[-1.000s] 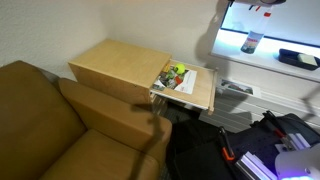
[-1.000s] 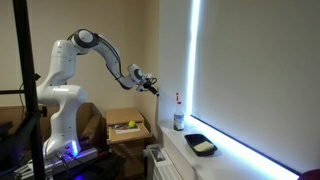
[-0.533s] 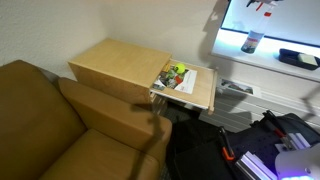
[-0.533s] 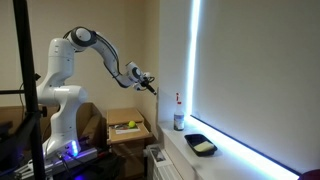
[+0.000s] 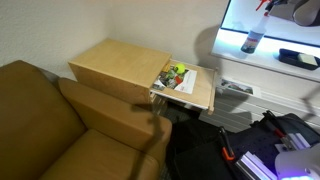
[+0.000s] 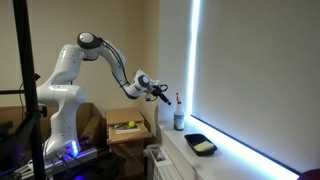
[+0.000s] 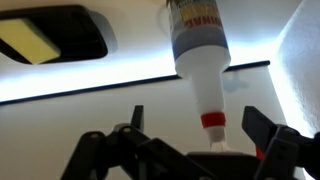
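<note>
A bottle [image 7: 198, 55] with a white neck, a red ring and a printed label stands on the white windowsill; it also shows in both exterior views [image 5: 251, 41] [image 6: 179, 115]. In the wrist view the picture is turned, and the bottle's nozzle points toward my gripper [image 7: 197, 120]. The two fingers stand wide apart and touch nothing. My gripper [image 6: 164, 95] hovers just above and beside the bottle top, open. Only the arm's end [image 5: 293, 10] shows at the top edge of an exterior view.
A black tray [image 7: 50, 35] [image 6: 201, 145] [image 5: 298, 58] holding a yellow sponge [image 7: 33, 41] lies on the sill beyond the bottle. A wooden side table [image 5: 120, 65] carries a few small items [image 5: 175, 76] beside a brown couch [image 5: 40, 120].
The arm has swung toward the window and lowered, bringing the open gripper from out in the room to just above the bottle. The bottle has not moved.
</note>
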Robot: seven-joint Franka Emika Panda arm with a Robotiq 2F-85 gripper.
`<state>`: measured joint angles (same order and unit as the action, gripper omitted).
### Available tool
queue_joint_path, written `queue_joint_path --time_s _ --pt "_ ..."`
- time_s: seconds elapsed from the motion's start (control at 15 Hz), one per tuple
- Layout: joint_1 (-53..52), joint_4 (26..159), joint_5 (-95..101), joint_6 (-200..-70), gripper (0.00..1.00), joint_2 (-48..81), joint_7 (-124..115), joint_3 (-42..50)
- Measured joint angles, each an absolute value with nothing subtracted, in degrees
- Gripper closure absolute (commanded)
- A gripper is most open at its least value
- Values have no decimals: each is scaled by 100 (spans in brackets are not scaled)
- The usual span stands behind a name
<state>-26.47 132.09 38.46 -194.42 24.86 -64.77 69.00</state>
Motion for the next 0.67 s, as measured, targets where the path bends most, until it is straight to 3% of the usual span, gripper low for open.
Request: queue_joint_path --time_s 0.13,0.33,0.67 --pt "-2328 12911 3390 -19984 0 2938 -6414 6768" --pt "-1984 12263 2649 -19763 0 3288 -5669 6174" --pt "-1950 11758 2449 -19774 0 4543 -5665 6218"
